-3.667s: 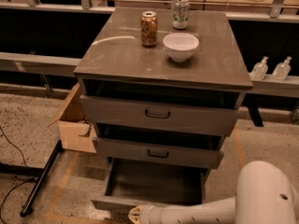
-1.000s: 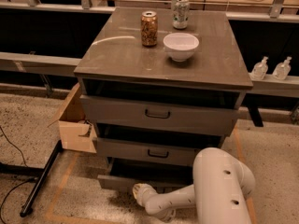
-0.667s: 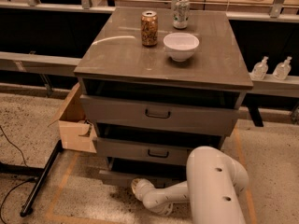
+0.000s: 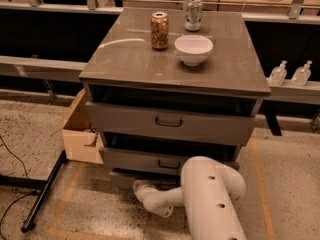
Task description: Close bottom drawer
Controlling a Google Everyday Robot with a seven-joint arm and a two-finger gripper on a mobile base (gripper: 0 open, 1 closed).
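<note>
The grey cabinet has three drawers. The bottom drawer is pushed almost flush under the middle drawer; only a low strip of its grey front shows, and its handle is hidden behind my arm. My gripper sits at the end of the white arm, low near the floor and pressed against the bottom drawer's front. The top drawer is partly open above.
A brown can, a silver can and a white bowl stand on the cabinet top. An open cardboard box sits left of the cabinet. A black stand leg and cables lie on the floor at left. Two bottles stand at right.
The bottom drawer, wide open 3.7 s ago, has been pushed in nearly shut. My arm and gripper have moved forward and down toward the cabinet with it.
</note>
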